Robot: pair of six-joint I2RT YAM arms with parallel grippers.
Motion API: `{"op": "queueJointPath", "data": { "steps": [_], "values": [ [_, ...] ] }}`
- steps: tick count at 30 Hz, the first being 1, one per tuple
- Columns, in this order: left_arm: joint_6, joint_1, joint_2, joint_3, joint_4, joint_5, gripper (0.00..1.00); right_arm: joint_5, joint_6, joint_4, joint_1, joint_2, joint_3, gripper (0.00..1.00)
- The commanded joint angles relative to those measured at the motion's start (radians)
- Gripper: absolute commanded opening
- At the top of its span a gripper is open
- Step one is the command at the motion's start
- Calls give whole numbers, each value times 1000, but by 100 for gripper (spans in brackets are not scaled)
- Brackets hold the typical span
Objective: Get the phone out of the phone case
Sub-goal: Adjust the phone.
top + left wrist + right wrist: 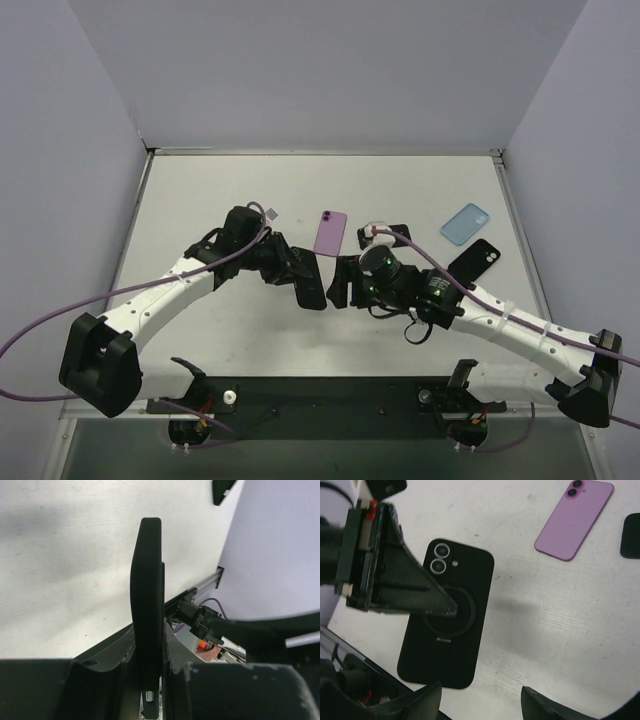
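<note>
The black phone in its black case is clamped between my left gripper's fingers and held off the table. In the left wrist view the cased phone stands edge-on between the shut fingers. The right wrist view shows its back, with two camera lenses and a ring, and a left finger lies across it. My right gripper is open and empty just right of the phone, its fingertips near the phone's lower end.
A purple phone lies face down behind the grippers and also shows in the right wrist view. A light blue case and a black case lie to the right. A small black item lies beside the right wrist.
</note>
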Motion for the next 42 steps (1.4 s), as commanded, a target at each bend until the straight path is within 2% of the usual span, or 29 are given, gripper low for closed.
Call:
{"op": "queueJointPath", "data": {
  "steps": [1, 2, 8, 13, 20, 29, 32, 35, 36, 42],
  "values": [
    [35, -28, 18, 145, -228, -119, 0, 333, -63, -108, 154, 31, 81, 59],
    [42, -34, 25, 159, -250, -133, 0, 357, -71, -106, 214, 45, 95, 59],
    [46, -71, 61, 257, -365, -205, 0, 494, -123, -97, 378, 195, 212, 59],
    [53, -86, 90, 327, -486, -256, 0, 523, -150, -94, 414, 327, 285, 59],
    [44, -91, 85, 342, -519, -286, 0, 605, -121, -129, 426, 436, 368, 56],
    [40, -95, 93, 334, -534, -294, 0, 672, -82, -233, 430, 555, 457, 37],
    [36, -97, 93, 333, -531, -297, 0, 684, -62, -269, 435, 585, 482, 27],
    [39, -98, 90, 331, -522, -294, 0, 704, -46, -318, 435, 609, 516, 10],
    [41, -98, 91, 331, -517, -293, 0, 715, -26, -332, 435, 612, 522, 0],
    [75, -100, 108, 320, -479, -241, 1, 758, 7, -385, 427, 599, 517, 0]
  ]
}}
